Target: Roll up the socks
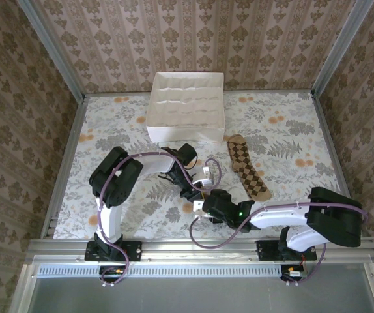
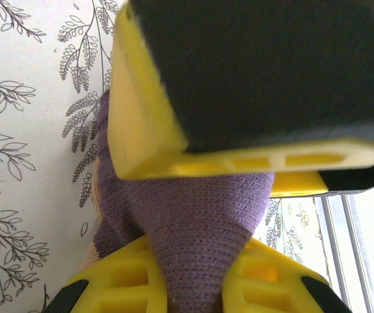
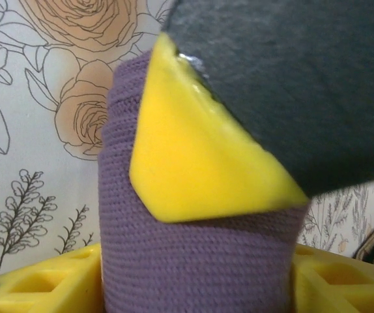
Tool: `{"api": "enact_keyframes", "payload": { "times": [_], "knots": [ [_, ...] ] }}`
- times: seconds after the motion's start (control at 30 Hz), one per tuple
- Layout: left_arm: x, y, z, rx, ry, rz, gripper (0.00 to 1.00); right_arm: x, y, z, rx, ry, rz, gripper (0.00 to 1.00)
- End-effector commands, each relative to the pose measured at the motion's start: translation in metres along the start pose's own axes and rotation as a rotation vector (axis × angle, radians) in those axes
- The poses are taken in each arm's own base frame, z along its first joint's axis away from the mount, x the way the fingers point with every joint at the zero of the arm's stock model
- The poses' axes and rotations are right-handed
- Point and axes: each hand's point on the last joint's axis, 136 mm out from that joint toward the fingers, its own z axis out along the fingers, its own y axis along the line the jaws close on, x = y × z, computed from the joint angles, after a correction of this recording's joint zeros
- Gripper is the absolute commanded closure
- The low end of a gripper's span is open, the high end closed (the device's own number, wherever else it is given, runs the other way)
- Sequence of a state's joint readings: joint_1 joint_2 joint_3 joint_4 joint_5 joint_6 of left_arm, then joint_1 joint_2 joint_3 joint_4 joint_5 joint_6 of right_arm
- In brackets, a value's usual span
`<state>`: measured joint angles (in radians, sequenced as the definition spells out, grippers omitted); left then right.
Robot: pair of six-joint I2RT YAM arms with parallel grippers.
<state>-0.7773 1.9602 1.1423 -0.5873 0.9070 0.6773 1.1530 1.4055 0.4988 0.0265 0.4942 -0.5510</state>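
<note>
Centrally, toward the 6 o'clock edge of the bench, the two arms meet tip to tip over the purple sock. In the left wrist view the left end effector is closed nearly all the way, pinching a fold of purple knit between its yellow fingers, with the rest of the sock bunched on the flowered cloth toward 9 o'clock. In the right wrist view the right end effector stands about half open around a thick roll of the same sock, with a finger of the left end effector in front of it. The checked sock lies flat on the bench at 2 o'clock from the meeting point, running from 11 to 5 o'clock and apart from both arms. A white box sits at 12 o'clock.
</note>
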Motion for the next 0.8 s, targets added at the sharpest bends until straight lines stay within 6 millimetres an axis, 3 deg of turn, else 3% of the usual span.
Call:
{"api": "enact_keyframes", "payload": {
  "times": [0.0, 0.13, 0.27, 0.4, 0.53, 0.63, 0.67, 0.7, 0.77],
  "knots": [
    [0.026, -0.001, 0.007, 0.028, 0.08, -0.074, 1.0, -0.014, -0.01, 0.006, 0.039, -0.018, 0.008, 0.42],
    [0.025, -0.003, 0.006, 0.024, 0.08, -0.067, 1.0, -0.017, -0.011, 0.016, 0.044, 0.003, 0.004, 0.57],
    [0.026, -0.002, 0.005, 0.003, 0.076, -0.058, 1.0, -0.021, -0.011, 0.021, 0.035, 0.015, 0.013, 0.97],
    [0.023, 0.001, -0.003, -0.058, 0.05, -0.03, 0.97, -0.02, -0.013, 0.018, 0.039, 0.011, 0.027, 1.0],
    [0.013, 0.006, -0.026, -0.183, -0.026, 0.03, 0.75, -0.023, -0.028, 0.002, 0.052, -0.051, 0.113, 1.0],
    [-0.003, 0.016, -0.061, -0.359, -0.13, 0.074, 0.55, -0.027, -0.048, -0.015, 0.066, -0.11, 0.189, 1.0],
    [-0.011, 0.017, -0.076, -0.417, -0.181, 0.102, 0.31, -0.027, -0.054, -0.019, 0.069, -0.124, 0.211, 1.0],
    [-0.017, 0.017, -0.09, -0.467, -0.224, 0.124, 0.01, -0.028, -0.061, -0.024, 0.071, -0.141, 0.232, 1.0],
    [-0.03, 0.016, -0.121, -0.58, -0.325, 0.175, 0.0, -0.03, -0.074, -0.033, 0.073, -0.175, 0.284, 1.0]
  ]
}}
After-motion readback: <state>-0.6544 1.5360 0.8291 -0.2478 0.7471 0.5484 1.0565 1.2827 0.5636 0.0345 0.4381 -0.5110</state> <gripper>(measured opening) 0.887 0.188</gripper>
